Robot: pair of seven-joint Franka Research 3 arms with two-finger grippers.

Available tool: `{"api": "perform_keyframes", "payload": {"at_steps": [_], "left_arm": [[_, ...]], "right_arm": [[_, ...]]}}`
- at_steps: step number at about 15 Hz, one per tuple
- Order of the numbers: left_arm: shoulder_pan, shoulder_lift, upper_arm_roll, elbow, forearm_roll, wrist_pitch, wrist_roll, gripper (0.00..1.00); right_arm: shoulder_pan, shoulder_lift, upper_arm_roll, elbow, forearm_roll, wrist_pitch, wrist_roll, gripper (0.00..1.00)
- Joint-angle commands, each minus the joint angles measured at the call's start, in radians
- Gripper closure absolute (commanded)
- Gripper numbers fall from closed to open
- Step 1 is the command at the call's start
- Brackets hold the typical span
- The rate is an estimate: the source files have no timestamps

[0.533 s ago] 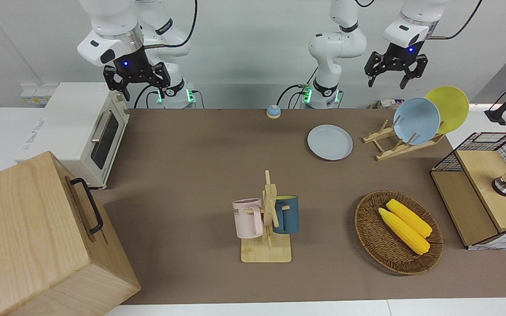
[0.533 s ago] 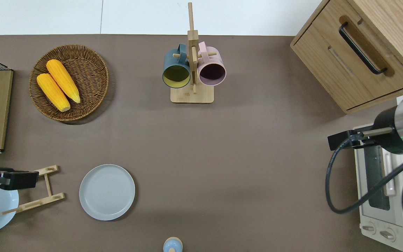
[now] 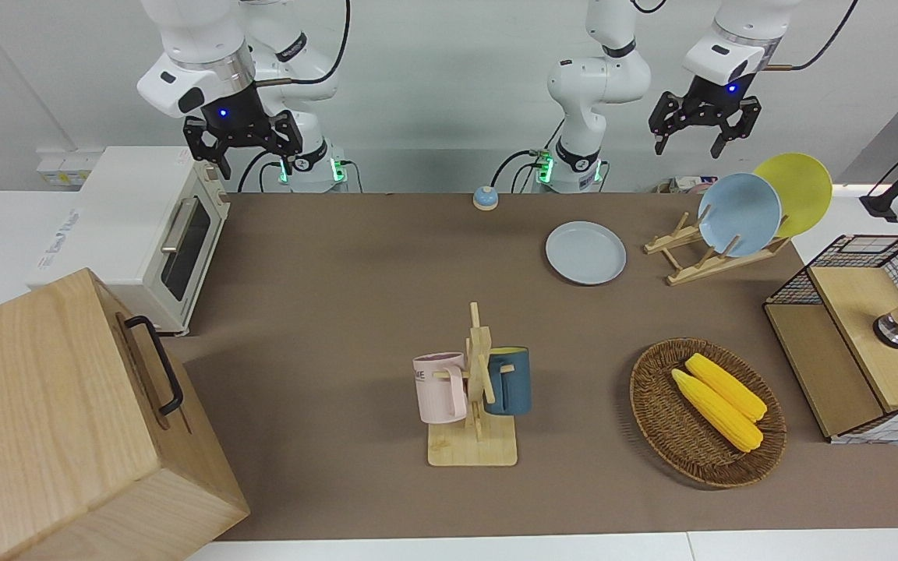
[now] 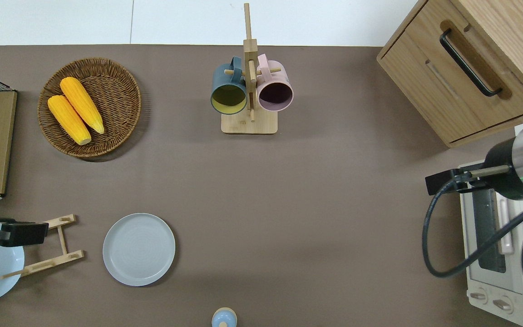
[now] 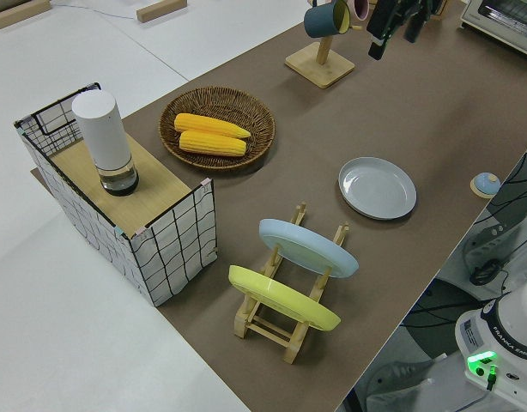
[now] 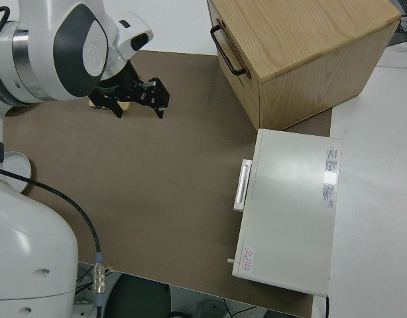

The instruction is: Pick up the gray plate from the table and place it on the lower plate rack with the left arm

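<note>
gray plate (image 3: pixel 585 252) flat on counter (image 3: pixel 355 312), well below and aside of open, empty left jaws (image 3: pixel 696 129). probably stiff, slick, breakable; best pinched at raised rim. right arm parked.

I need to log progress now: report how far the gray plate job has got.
Done: nothing. The plain round pale gray plate lies flat on the brown-matted table, beside the small light-wood plate rack, which holds a sky-blue plate and a yellow plate. In hand: the left gripper, open and empty, hangs over the rack's end. Left: grasp, lift, slot the plate. The right arm is parked.
</note>
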Motion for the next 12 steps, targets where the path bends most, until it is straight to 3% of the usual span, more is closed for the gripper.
{"api": "perform_keyframes", "payload": {"at_steps": [1, 12], "left_arm": [[-0.008, -0.006, 0.008, -0.015, -0.009, -0.004, -0.006, 0.01], [-0.009, 0.001, 0.001, -0.084, -0.009, 0.047, -0.017, 0.01]], "right_arm": [[-0.010, -0.002, 0.006, 0.006, 0.010, -0.013, -0.001, 0.011], [-0.010, -0.002, 0.006, 0.006, 0.010, -0.013, -0.001, 0.013]]}}
